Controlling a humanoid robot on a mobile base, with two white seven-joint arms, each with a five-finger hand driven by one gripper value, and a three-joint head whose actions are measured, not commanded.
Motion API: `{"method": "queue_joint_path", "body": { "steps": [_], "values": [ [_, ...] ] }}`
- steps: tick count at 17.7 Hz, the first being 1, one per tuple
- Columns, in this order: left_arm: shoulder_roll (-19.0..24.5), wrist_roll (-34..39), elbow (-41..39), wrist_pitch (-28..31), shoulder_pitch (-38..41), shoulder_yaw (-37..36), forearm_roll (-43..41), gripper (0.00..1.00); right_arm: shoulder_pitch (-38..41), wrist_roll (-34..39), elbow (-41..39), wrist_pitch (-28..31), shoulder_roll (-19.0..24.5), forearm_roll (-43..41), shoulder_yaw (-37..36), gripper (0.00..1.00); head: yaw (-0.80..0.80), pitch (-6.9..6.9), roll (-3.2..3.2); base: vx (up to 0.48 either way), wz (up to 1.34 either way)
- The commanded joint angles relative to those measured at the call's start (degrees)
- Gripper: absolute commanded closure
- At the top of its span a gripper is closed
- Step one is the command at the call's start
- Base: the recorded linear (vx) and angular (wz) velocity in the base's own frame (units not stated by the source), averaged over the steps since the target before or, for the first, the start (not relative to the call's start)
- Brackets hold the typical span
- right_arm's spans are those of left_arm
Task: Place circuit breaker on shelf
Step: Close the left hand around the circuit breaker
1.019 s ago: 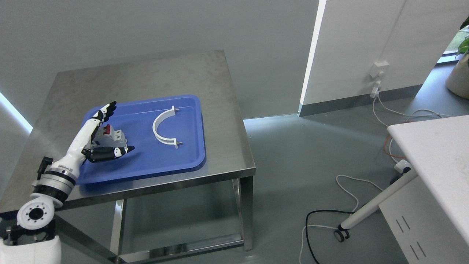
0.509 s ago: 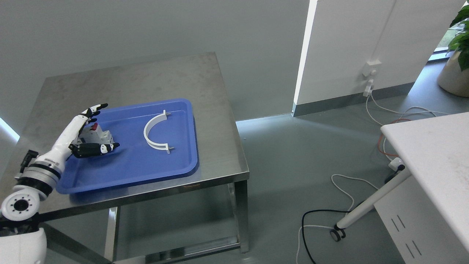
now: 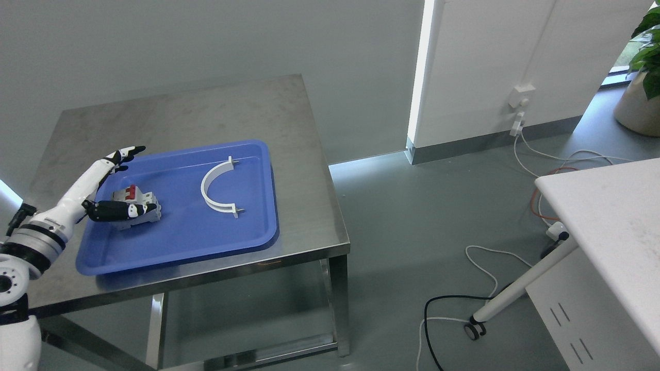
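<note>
The circuit breaker [image 3: 138,200], grey-white with red switches, lies in the left part of a blue tray [image 3: 206,242] on the steel table [image 3: 216,108]. My left hand [image 3: 140,180] reaches in from the lower left and sits around the breaker. Its long fingers [image 3: 122,154] stretch out behind the breaker, and the black thumb [image 3: 121,211] lies along its near side. The hand is spread and not closed on the breaker. The right arm is out of view.
A white curved bracket [image 3: 212,188] lies in the middle of the tray. A white table [image 3: 608,206] on a wheeled leg [image 3: 477,330] stands at the right, with cables [image 3: 454,309] on the floor. A potted plant [image 3: 642,87] is at the far right.
The whole picture has shifted, so the camera moved. On the tray, my left hand has drawn slightly left and more of the breaker shows behind the thumb.
</note>
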Motion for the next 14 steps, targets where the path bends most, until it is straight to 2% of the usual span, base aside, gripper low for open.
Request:
{"method": "queue_joint_path", "body": {
  "steps": [1,6,8,11,14],
  "values": [
    [4.8,-1.3,1.6,0.1,1.8,-0.1,-0.8,0.15,0.0,-0.2,0.0,1.7,-1.0,0.0,1.1,0.00,0.00,0.00,0.00,0.000,0.00],
    [1.5,1.2,5.0,-1.7,-0.1,0.4,-6.4,0.34,0.0,-0.1,-0.1,1.7,-1.0,0.0,1.1,0.00,0.00,0.00,0.00,0.000,0.00],
    [0.6,1.1,5.0,-3.2,-0.1,0.4,-6.6,0.49,0.0,-0.1,0.0,1.7,-1.0,0.0,1.1,0.00,0.00,0.00,0.00,0.000,0.00],
    [-0.1,0.9,5.5,-6.7,0.0,1.0,-6.5,0.64,0.0,-0.2,0.0,1.7,-1.0,0.0,1.1,0.00,0.00,0.00,0.00,0.000,0.00],
    [-4.1,1.1,5.8,-10.0,-0.8,5.9,-5.2,0.80,0.0,-0.2,0.0,1.7,-1.0,0.0,1.1,0.00,0.00,0.00,0.00,0.000,0.00]
  ]
}}
